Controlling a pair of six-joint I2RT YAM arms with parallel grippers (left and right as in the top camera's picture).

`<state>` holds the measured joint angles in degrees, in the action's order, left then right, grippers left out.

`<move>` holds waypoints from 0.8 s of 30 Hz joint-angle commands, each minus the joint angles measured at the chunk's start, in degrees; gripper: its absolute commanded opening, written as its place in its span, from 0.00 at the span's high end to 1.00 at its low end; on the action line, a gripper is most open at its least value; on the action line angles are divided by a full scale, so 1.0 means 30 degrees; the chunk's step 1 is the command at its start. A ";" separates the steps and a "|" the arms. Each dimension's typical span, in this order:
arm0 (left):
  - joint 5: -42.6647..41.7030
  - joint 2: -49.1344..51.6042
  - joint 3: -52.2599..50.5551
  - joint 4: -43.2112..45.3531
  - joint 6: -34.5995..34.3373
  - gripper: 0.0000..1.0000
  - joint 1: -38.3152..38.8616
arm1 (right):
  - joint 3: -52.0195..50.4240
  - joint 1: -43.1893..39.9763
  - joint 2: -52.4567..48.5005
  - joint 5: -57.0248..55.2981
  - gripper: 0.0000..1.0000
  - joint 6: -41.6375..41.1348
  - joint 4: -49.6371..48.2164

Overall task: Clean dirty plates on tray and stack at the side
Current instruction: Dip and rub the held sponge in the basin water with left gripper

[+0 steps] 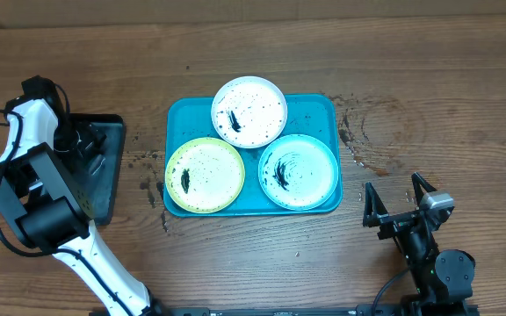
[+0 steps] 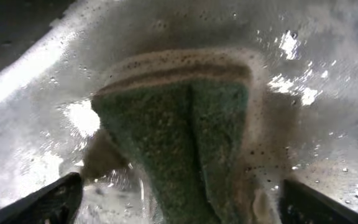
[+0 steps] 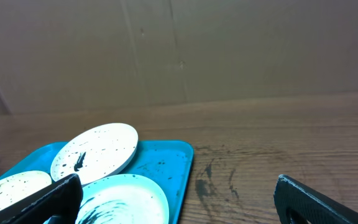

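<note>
**Both grippers open, plates lie dirty on the tray**

The left gripper (image 1: 84, 142) hangs over the black tray (image 1: 108, 193) at the table's (image 1: 464, 88) left side. In the wrist view its jaws stand wide apart, with a green, foam-edged sponge (image 2: 179, 137) lying between them on the wet tray floor. Neither finger visibly touches the sponge.

The turquoise tray (image 1: 314, 110) sits mid-table, its long axis running left to right. It holds three plates:

- The yellow-green plate (image 1: 213, 171) lies front left, overlapping the tray's left rim.
- The white plate (image 1: 257, 105) lies at the back middle, reaching past the far rim.
- The mint plate (image 1: 310, 171) lies front right.

Each plate lies flat and carries a black smear and specks.

The right gripper (image 1: 392, 183) hovers just beside the tray's front right corner. Its jaws are spread wide, hold nothing, and point towards the far edge of the table.
</note>
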<state>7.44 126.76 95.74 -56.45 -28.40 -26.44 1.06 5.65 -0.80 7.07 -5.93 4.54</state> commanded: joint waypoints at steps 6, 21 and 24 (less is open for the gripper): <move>0.0160 0.0532 -0.0211 0.0517 -0.0044 0.25 0.0066 | -0.0197 -0.0051 0.0168 -0.0189 0.00 0.0138 -0.0102; 0.0211 0.0532 -0.0204 0.0780 0.0058 0.96 0.0051 | -0.0197 -0.0051 0.0168 -0.0189 0.00 0.0138 -0.0109; 0.0131 0.0532 -0.0051 0.0525 0.0051 0.96 0.0051 | -0.0197 -0.0051 0.0168 -0.0189 0.00 0.0138 -0.0109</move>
<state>7.40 126.89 95.70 -54.24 -28.34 -26.24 1.06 5.67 -0.80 7.07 -5.91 4.51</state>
